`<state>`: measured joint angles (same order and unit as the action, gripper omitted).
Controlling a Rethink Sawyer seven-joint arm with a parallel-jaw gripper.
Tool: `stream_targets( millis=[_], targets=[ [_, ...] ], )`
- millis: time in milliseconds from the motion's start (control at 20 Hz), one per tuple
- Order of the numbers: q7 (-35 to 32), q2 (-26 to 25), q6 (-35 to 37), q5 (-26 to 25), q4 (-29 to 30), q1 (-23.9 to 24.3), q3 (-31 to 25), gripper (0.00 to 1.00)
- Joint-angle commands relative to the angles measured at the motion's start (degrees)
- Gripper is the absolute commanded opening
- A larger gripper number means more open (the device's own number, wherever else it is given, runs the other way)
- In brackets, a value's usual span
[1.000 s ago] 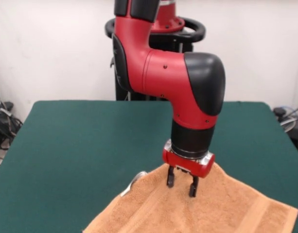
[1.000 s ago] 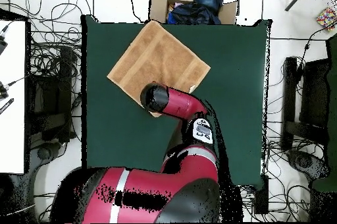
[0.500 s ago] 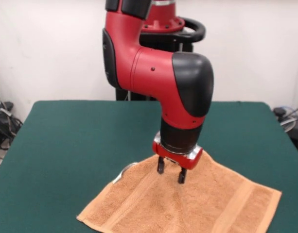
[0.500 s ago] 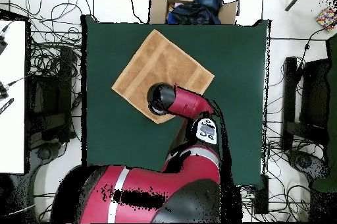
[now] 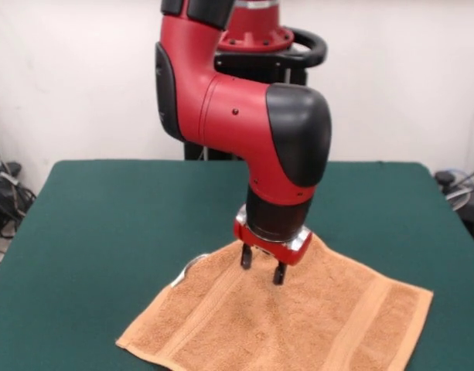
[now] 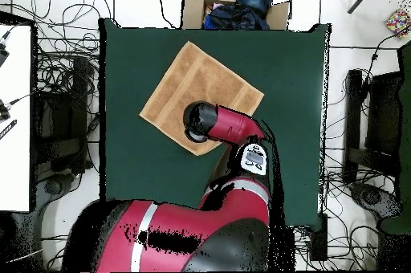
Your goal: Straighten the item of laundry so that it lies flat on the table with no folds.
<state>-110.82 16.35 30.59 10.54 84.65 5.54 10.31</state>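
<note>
The orange-tan towel (image 5: 329,325) lies spread on the green table (image 5: 121,224), turned like a diamond, with band stripes near two edges and a small white tag (image 5: 189,270) partway along its far-left edge. It looks nearly flat, with light ripples. My gripper (image 5: 262,266) points straight down over the towel's far corner, its fingers apart and their tips touching the cloth. In the overhead view the towel (image 6: 189,81) lies at the table's (image 6: 293,125) upper left part, and the arm's black wrist (image 6: 197,121) covers the gripper.
A cardboard box with dark clothes (image 6: 234,3) stands just past the table's edge beside the towel. Cables lie on the floor round the table. The towel's near edge lies close to the table's front edge.
The gripper has moved away from the table's front edge toward the robot's base, and the towel has slid along with it. More of the towel now shows in the front view.
</note>
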Motion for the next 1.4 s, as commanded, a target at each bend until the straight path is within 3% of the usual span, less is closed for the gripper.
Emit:
stream_targets(
  millis=[50,250,550,700,800,900,1150,1400],
  targets=[
    [-1.5,-12.3,8.0,-8.4,6.9,1.9,3.0,1.0],
    [-1.0,-8.9,4.4,-9.0,9.7,2.6,1.9,1.0],
    [-2.7,-1.4,8.8,-8.0,13.2,1.8,1.3,1.0],
    [-3.4,2.2,-7.3,-8.6,16.8,4.5,-3.2,1.0],
    [-6.0,3.5,-13.5,-8.6,16.5,4.2,-4.1,1.0],
    [-7.9,5.1,-12.7,-7.5,15.4,2.6,-3.5,1.0],
    [-9.2,8.5,-1.6,-4.5,12.3,-1.0,-1.5,1.0],
    [-10.2,9.6,-7.9,-2.4,13.0,-0.4,-6.0,1.0]
  ],
)
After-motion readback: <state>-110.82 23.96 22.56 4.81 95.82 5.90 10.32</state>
